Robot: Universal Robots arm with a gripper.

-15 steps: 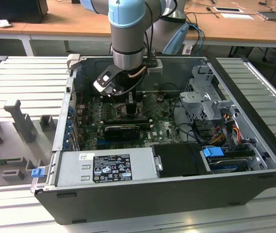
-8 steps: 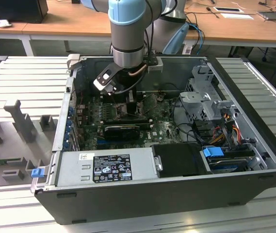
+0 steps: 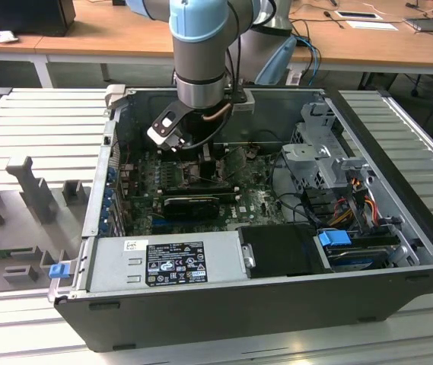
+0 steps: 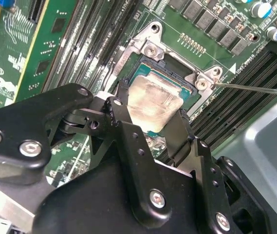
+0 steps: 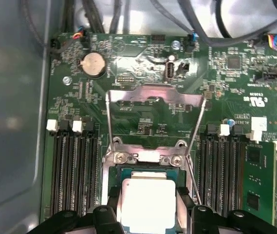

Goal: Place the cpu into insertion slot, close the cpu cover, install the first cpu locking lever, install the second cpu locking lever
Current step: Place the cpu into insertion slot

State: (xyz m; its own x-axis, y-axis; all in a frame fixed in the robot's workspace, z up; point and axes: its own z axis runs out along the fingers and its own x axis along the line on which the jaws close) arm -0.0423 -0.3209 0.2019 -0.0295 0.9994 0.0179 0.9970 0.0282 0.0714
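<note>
Since the cpu (image 4: 153, 100) sits between the black fingers (image 4: 124, 117) directly over the insertion slot (image 4: 177, 62), the step in hand looks like the 1st of the 4: placing the chip. The gripper (image 4: 150, 117) is pinching the cpu by 2 opposite edges, its jaws drawn in against the sides of the pale metal top in both wrist views. Green substrate shows around that top and lines up closely with the socket's silvery rim. Whether the chip has bottomed out or hangs just above the contacts, I cannot tell.

In the first wrist view the cpu cover (image 5: 153, 95) lies flipped back beyond the socket's hinge plate. The 2 thin locking levers (image 5: 108, 122) stand raised, 1 at each side of the cover, so none of the 3 later steps is done.

Finishing this placement calls, I judge, for keeping the chip level and square to the rim, with no sideways drag across the socket.

Memory slots (image 5: 72, 170) flank the socket on both sides, close to the fingers. A coin cell battery (image 5: 92, 65) lies past the cover, cables (image 5: 201, 19) loop along the board's far edge, and a green card (image 5: 262, 180) stands beside 1 memory bank. The raised levers run nearest the fingers and look the likeliest thing to foul them.

In the exterior view the arm (image 3: 201, 53) reaches down into the open computer case (image 3: 277, 312). A long black card (image 3: 193, 204) and the power supply (image 3: 167, 262) lie nearer the camera.
</note>
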